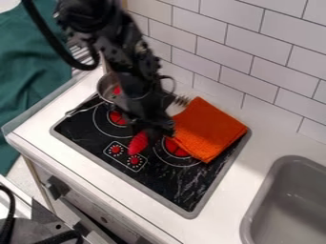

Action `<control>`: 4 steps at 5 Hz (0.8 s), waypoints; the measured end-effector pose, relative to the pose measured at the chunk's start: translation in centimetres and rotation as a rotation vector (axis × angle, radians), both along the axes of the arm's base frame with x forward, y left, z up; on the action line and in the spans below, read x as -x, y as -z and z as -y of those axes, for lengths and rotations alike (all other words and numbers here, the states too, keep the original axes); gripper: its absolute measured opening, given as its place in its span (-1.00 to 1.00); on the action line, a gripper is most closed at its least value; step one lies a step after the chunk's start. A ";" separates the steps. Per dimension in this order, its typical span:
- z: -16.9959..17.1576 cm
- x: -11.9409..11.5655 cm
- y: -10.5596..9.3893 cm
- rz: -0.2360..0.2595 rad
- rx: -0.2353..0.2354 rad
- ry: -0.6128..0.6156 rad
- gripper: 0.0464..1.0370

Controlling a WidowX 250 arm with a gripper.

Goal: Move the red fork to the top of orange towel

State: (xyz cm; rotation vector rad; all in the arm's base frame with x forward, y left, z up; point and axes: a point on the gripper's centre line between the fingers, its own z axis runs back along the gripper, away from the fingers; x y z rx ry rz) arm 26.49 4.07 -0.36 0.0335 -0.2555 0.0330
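Observation:
The black gripper (151, 128) hangs over the middle of the stove, left of the orange towel. Directly beneath it is a red piece (137, 143) with a rounded end pointing toward the front, its upper part hidden by the gripper. Metal fork tines (182, 100) show behind the arm, at the towel's back left corner. Whether the tines and the red piece belong to one fork, I cannot tell, as the arm covers the space between. The folded orange towel (208, 128) lies across the right rear part of the black stove top.
A metal pan (105, 88) stands at the stove's back left, partly behind the arm, its handle (83, 109) extending leftward. The black stove top (162, 178) has a grey rim. A grey sink (286, 200) is at the right, and a tiled wall (255, 76) rises behind.

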 end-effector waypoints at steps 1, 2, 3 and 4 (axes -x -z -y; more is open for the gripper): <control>2.2 -0.8 -0.8 -0.002 -0.022 0.024 -0.32; 4.9 -2.2 -1.2 0.009 -0.017 0.047 -0.32; 6.4 -3.2 -0.2 -0.022 0.000 0.049 -0.32; 6.8 -3.8 0.4 -0.046 0.006 0.032 -0.32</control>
